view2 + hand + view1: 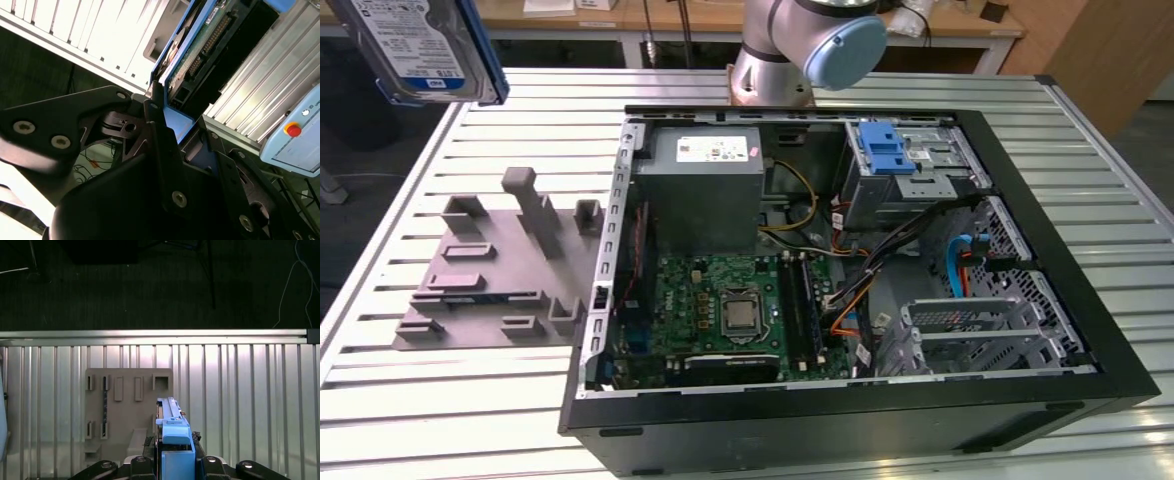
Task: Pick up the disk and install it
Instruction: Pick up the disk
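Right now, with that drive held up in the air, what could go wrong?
The gripper clamps the disk by one blue end above the slatted table; if the grip slipped, it could drop onto metal. Cables lie loose beside the drive cage in the open case and might snag it.

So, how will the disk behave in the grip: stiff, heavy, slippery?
Probably stiff: the disk is a flat metal box and shows no bend. Likely heavy for its size, being metal. The gripper clamps its smooth flat faces, so it may slip if jolted; its bare circuit board looks fragile.
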`<action>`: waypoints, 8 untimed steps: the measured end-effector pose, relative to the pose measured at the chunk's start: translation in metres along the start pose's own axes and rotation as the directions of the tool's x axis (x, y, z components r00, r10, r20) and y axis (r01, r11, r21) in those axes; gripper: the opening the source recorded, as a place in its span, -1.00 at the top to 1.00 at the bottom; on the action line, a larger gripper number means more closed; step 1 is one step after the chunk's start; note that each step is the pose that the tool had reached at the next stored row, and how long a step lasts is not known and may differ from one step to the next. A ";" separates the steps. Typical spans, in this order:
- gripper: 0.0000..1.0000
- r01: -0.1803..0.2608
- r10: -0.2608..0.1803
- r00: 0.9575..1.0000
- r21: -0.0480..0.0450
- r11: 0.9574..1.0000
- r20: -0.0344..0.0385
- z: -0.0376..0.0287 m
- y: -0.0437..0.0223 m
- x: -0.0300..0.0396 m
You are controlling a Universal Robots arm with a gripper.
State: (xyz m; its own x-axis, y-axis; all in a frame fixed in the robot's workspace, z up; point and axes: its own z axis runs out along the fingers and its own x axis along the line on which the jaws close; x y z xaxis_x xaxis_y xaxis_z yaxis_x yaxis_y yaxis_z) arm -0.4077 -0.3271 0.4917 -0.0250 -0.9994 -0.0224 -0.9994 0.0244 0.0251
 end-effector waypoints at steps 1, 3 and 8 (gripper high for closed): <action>0.27 0.000 0.000 1.000 0.000 1.000 0.000 0.0000 0.0000 0.0000; 0.27 0.000 0.000 1.000 0.000 1.000 0.000 0.0000 -0.0001 0.0000; 0.27 0.000 0.000 1.000 0.000 1.000 0.000 -0.0001 -0.0030 0.0001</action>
State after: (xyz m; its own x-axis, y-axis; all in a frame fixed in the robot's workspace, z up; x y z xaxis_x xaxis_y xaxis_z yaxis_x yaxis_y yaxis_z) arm -0.4046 -0.3272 0.4917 -0.0248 -0.9994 -0.0223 -0.9994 0.0242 0.0251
